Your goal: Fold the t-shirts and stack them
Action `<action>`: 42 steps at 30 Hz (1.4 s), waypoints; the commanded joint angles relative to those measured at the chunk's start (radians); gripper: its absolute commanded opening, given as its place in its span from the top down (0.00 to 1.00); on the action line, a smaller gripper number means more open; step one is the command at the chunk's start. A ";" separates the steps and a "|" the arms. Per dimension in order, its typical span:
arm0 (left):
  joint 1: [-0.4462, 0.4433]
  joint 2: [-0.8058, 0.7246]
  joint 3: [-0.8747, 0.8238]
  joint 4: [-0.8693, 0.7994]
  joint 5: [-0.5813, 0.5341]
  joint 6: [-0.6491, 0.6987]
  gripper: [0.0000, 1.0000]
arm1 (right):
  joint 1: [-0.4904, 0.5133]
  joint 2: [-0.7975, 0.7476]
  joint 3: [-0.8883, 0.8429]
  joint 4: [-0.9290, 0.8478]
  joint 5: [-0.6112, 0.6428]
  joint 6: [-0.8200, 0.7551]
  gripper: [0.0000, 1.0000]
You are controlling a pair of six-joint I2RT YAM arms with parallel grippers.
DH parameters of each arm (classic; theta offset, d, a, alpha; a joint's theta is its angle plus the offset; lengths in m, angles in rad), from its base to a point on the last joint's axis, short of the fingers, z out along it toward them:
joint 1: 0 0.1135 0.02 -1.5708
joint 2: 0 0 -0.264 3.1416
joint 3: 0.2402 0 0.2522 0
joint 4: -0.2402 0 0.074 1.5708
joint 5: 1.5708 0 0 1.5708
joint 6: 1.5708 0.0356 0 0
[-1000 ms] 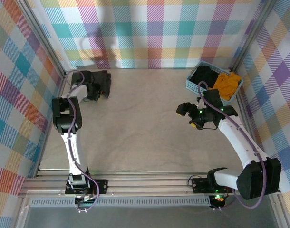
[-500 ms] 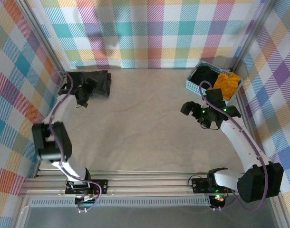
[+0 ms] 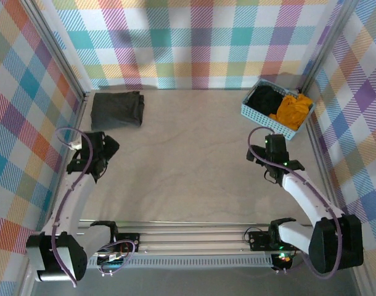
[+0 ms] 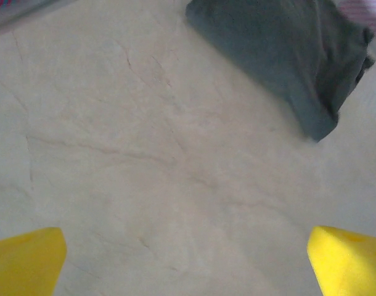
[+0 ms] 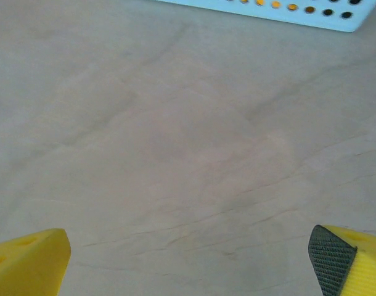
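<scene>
A folded dark charcoal-grey t-shirt (image 3: 117, 109) lies at the table's back left corner; the left wrist view shows the charcoal-grey t-shirt (image 4: 293, 52) at upper right. A black t-shirt (image 3: 266, 97) and a mustard-orange t-shirt (image 3: 293, 109) sit bunched in the light blue basket (image 3: 256, 116) at back right. My left gripper (image 3: 106, 147) hangs open over bare table, near the left edge and this side of the folded shirt. My right gripper (image 3: 257, 154) is open too, over bare table just in front of the basket. Both pairs of yellow fingertips (image 4: 24, 259) (image 5: 28, 259) stand wide apart with nothing between them.
The basket's perforated wall (image 5: 280, 9) crosses the top of the right wrist view. Aluminium frame posts and plaid walls close in the table on three sides. The pale tabletop (image 3: 188, 160) stretches between the two arms.
My left arm has let go of the charcoal-grey shirt and pulled back toward the near left, leaving it folded in the corner. My right gripper has drawn back slightly toward its base.
</scene>
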 commanded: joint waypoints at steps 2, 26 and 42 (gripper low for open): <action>-0.019 0.025 -0.112 0.179 -0.064 0.301 0.00 | -0.023 0.077 -0.046 0.246 0.081 -0.136 0.00; -0.106 0.523 -0.405 1.363 -0.058 0.574 0.00 | -0.167 0.430 -0.292 1.250 -0.251 -0.295 0.00; -0.110 0.539 -0.368 1.316 -0.056 0.580 0.00 | -0.165 0.417 -0.232 1.112 -0.267 -0.302 0.00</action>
